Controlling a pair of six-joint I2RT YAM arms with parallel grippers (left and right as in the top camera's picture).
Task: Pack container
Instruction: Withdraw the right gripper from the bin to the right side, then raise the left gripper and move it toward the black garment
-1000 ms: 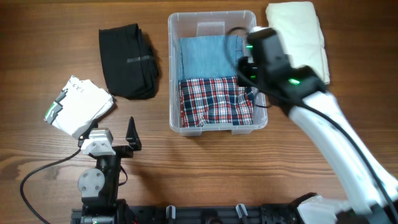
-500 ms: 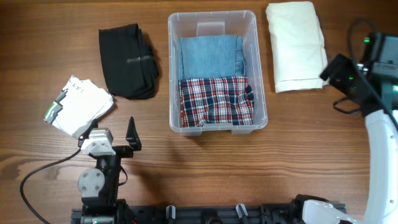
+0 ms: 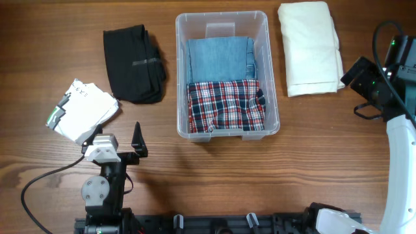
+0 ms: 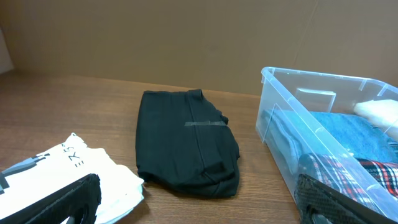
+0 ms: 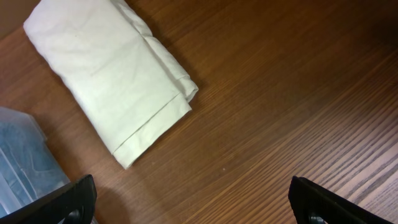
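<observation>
The clear container (image 3: 221,15) stands in the middle of the table. It holds a folded light-blue denim piece (image 3: 220,57) at the back and a red plaid garment (image 3: 224,104) in front. A folded cream garment (image 3: 310,47) lies to its right, and the right wrist view shows it too (image 5: 106,74). My right gripper (image 3: 359,91) hovers open over bare wood to the right of the cream garment, with nothing between its fingers (image 5: 196,208). My left gripper (image 3: 120,140) rests open near the front left, empty (image 4: 199,208), facing the back of the table.
A folded black garment (image 3: 133,63) lies left of the container and shows in the left wrist view (image 4: 186,140). A white printed garment (image 3: 81,109) sits near the left gripper. The left arm's cable (image 3: 39,179) loops out to the left of the arm.
My right arm has swung from above the container's right side out past the cream garment, and its jaws have opened. The left arm has not moved.
</observation>
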